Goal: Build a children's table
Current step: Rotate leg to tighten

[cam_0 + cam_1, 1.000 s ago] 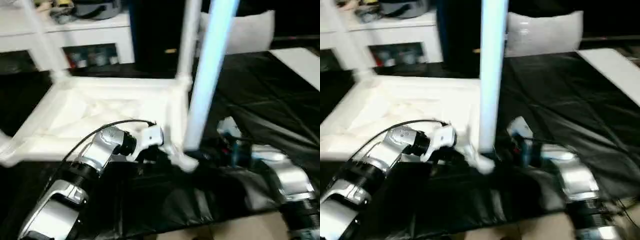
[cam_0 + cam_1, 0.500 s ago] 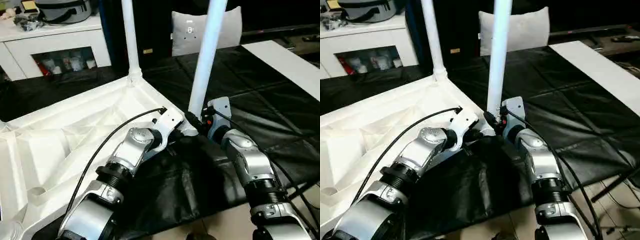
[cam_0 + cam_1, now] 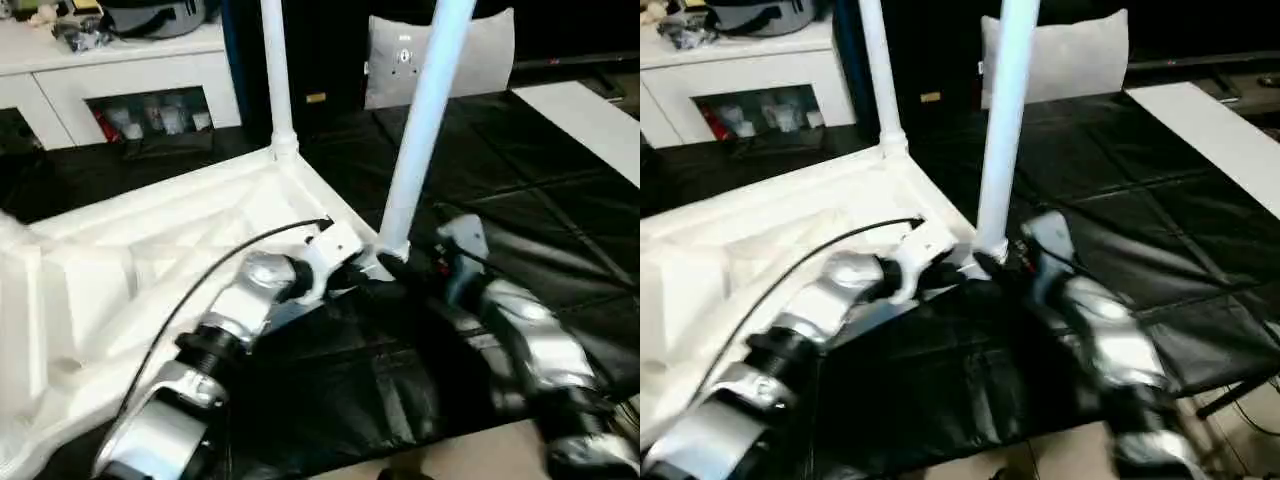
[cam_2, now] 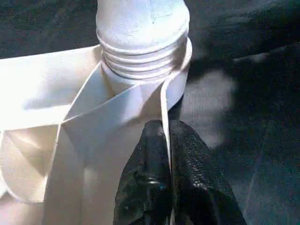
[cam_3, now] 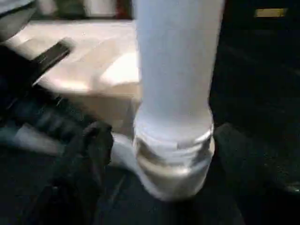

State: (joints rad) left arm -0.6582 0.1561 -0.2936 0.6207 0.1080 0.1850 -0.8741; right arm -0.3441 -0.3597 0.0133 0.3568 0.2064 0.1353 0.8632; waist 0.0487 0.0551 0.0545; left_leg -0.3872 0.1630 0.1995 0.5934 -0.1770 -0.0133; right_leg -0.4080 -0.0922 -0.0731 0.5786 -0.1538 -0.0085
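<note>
The left gripper [image 4: 168,140] pinched the white ribbed plastic tabletop's [image 3: 150,260] rim beside the upright white tapered leg [image 3: 420,130]; the right gripper was opening.

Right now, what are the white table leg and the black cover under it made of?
The table leg looks like smooth, slightly glossy white plastic; moulded thread rings show at its base. The black cover seems to be thin plastic sheeting or coated fabric: it wrinkles and shines.
</note>
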